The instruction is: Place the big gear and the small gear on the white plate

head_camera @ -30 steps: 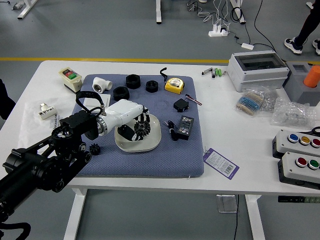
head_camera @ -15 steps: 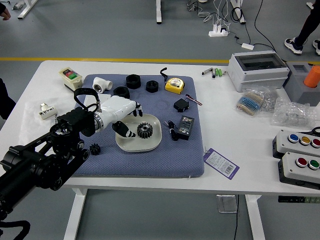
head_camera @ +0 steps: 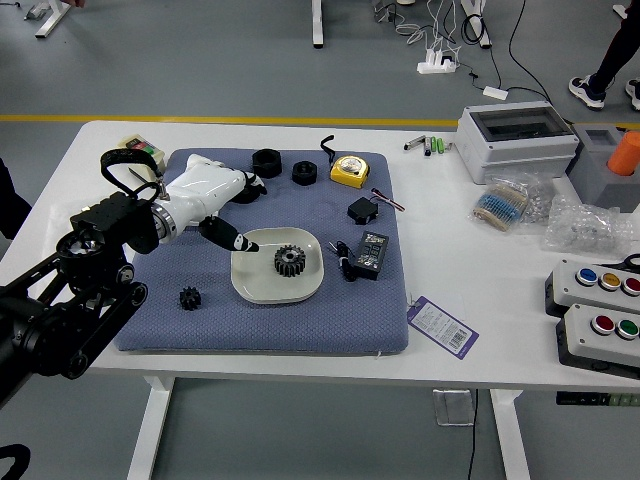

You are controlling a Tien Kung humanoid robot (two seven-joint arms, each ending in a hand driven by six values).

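Left robot hand: white-backed with black fingertips, open wide, thumb well apart from the fingers, with nothing held; the thumb tip is at the plate's far left edge.
White plate: one, shallow, with rounded corners, on the blue-grey padded mat.
Big gear: one, black and toothed, lying on the plate, apart from the hand; this half looks done.
Small gear: one, black and toothed, on the mat to the left of the plate, well apart from it; this half is left.
Progress: one gear of two placed; I judge the next move to be a reach back towards the near left for the small one.
Black rings: two in plain sight, round and thick; a third seems part hidden by the fingertips.
Tape measure: one, yellow and black, on the mat's far side.
Black boxes: two, a small cube-like one and a larger oblong one, right of the plate.
Button boxes: two, white and black with coloured buttons, at the right of the white table.
Person: dark-clad legs, beyond the table.
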